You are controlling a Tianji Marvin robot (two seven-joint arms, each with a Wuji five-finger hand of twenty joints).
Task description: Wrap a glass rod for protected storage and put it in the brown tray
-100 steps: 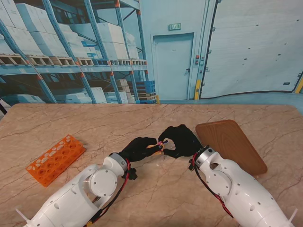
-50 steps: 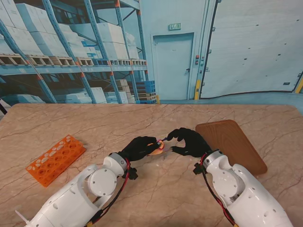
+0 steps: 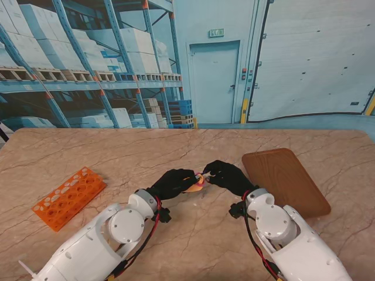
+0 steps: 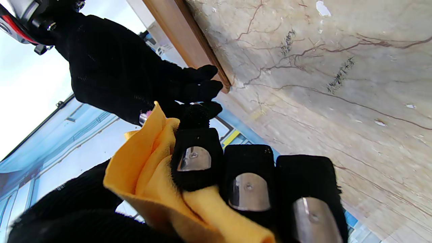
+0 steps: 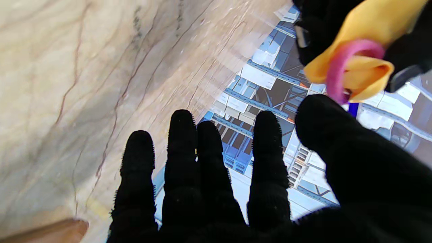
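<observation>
Stand view: right hand [image 3: 225, 174], fingers spread, is open beside the yellow bundle [image 3: 194, 185] the left hand [image 3: 173, 182] grips

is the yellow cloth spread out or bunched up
Bunched up. The cloth is gathered into folds in the left hand, with a pink band looped around its end.

A marble-patterned bench [image 3: 117, 152] carries an orange rack [image 3: 68, 198] on the left and a brown tray [image 3: 285, 179] on the right, well apart.
</observation>
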